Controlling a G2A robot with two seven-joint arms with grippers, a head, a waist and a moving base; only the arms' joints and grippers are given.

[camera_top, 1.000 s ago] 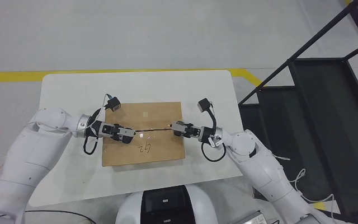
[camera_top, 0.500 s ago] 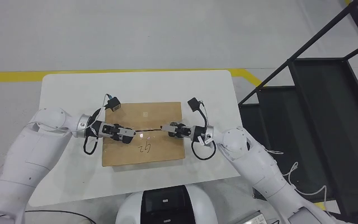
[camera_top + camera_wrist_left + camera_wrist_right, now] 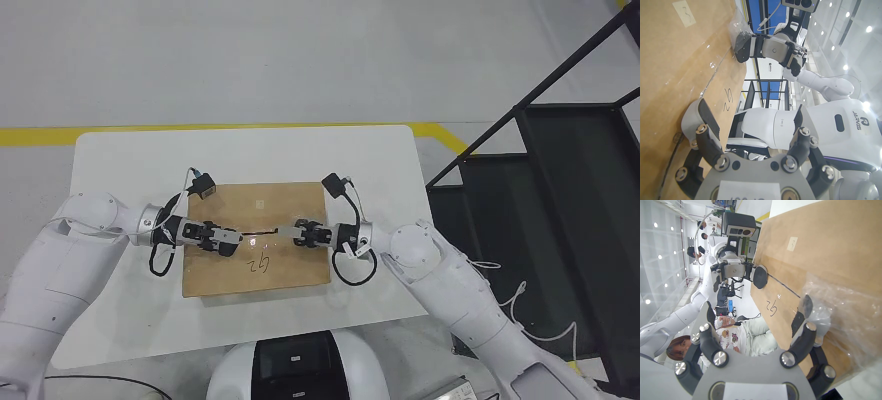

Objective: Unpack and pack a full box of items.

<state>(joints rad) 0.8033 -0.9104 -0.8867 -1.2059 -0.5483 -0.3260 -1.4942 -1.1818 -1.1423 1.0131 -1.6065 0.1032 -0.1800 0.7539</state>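
Cardboard box, flat-topped, bears crinkled clear film.

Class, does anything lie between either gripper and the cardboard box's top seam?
Yes: crumpled clear tape bunches over the cardboard box seam at the right gripper. The left gripper sits at the seam, nothing visible between.

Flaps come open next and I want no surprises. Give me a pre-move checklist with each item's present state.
1. Box flat on the table, flaps shut: ok.
2. Seam free of tape: not ok; crumpled clear tape lies over it by the right gripper.
3. Tape gripped: not ok; right gripper open, one finger against the tape.
4. Left gripper open, over the seam: ok.
5. Gap between the two grippers: ok.
6. Box contents: cannot tell.
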